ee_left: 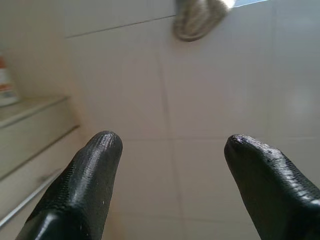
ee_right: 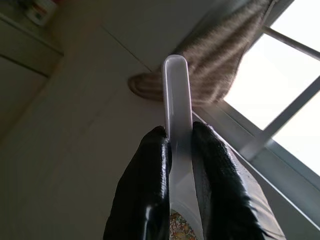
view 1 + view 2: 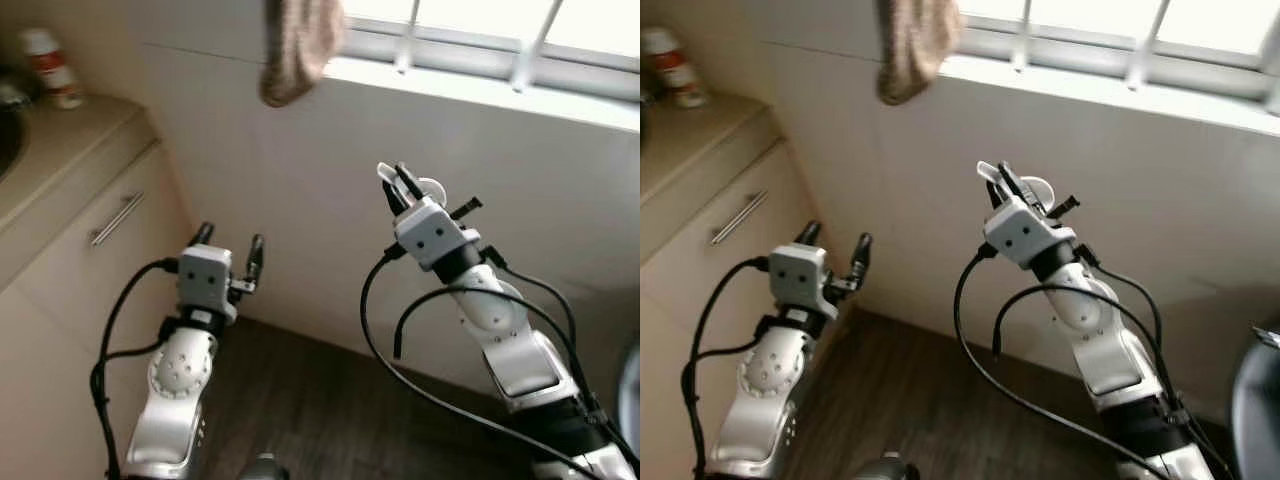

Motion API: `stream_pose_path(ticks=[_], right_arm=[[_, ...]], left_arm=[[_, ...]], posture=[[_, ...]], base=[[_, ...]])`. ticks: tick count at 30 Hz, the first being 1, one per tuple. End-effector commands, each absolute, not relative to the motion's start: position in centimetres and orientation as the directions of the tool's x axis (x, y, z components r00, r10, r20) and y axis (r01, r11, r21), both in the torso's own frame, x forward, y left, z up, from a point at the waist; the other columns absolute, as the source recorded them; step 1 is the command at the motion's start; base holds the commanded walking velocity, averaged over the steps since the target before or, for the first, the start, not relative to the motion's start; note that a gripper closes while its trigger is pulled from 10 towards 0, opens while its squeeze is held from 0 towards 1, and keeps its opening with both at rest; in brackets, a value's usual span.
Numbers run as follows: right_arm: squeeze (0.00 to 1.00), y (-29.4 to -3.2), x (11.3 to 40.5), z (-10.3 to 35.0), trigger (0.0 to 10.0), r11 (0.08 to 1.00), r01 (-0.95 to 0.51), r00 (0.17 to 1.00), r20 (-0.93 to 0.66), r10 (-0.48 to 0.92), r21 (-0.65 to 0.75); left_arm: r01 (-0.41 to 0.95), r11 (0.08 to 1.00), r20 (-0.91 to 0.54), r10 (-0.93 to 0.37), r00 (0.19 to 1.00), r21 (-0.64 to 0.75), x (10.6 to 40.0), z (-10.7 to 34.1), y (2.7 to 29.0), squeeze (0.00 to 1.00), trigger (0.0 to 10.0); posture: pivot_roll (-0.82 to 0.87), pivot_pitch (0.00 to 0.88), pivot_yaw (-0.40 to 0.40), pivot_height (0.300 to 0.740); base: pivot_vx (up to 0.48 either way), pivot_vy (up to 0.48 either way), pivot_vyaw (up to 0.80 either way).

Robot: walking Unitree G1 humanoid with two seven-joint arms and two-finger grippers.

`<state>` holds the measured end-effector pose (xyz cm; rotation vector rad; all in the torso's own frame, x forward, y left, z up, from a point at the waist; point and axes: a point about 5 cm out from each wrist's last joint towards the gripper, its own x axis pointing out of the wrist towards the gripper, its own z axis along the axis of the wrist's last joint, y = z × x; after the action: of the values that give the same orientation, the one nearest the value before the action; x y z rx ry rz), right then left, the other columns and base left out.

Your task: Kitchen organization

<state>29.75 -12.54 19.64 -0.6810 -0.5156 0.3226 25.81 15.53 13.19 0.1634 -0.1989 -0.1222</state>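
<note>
Right, mid-carry by the look of it. Right gripper [image 3: 397,186] is up high w/ its black fingers [image 2: 142,200] clamped on a flat white plastic piece [image 2: 176,125], rounded at the tip, some printed pattern near the pads; can't tell what it is exactly. Left gripper [image 3: 229,243] sits lower, fingers well apart, nothing between them. Ahead: pale tiled wall [image 3: 300,180], knitted beige cloth [image 3: 297,45] hanging by the window sill [image 3: 480,85], beige counter [image 3: 70,140] w/ a red-and-white bottle [image 3: 48,65] off to the left. Next, prob. turn toward that counter & find a spot to set the piece down, keeping the grip firm.
</note>
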Motion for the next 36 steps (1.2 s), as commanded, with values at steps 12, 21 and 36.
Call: stream_pose_path(ticks=[12, 21, 36], right_arm=[[0.00, -12.7, 29.9, 19.8, 0.0, 0.744, -0.083, 0.824, 0.374, 0.425, -0.663], [0.00, -12.3, 30.0, 20.2, 0.0, 0.753, -0.069, 0.813, 0.401, 0.422, -0.654], [0.00, -11.7, 30.1, 21.4, 0.0, 0.770, -0.032, 0.773, 0.473, 0.422, -0.637]], left_arm=[[0.098, 0.978, 0.217, -0.138, 0.966, 0.186, 25.8, 13.8, 15.3, 0.00, 10.0], [0.088, 0.978, 0.229, -0.131, 0.964, 0.190, 25.8, 14.0, 15.5, 0.00, 10.0], [0.044, 0.982, 0.289, -0.097, 0.953, 0.184, 25.8, 14.9, 16.1, 0.00, 10.0]], posture=[[0.00, 0.033, -0.027, 0.740], [0.00, 0.034, -0.027, 0.740], [0.01, 0.028, -0.030, 0.740]], base=[[0.000, 0.000, 0.80], [0.000, 0.000, 0.80], [0.000, 0.000, 0.80]])
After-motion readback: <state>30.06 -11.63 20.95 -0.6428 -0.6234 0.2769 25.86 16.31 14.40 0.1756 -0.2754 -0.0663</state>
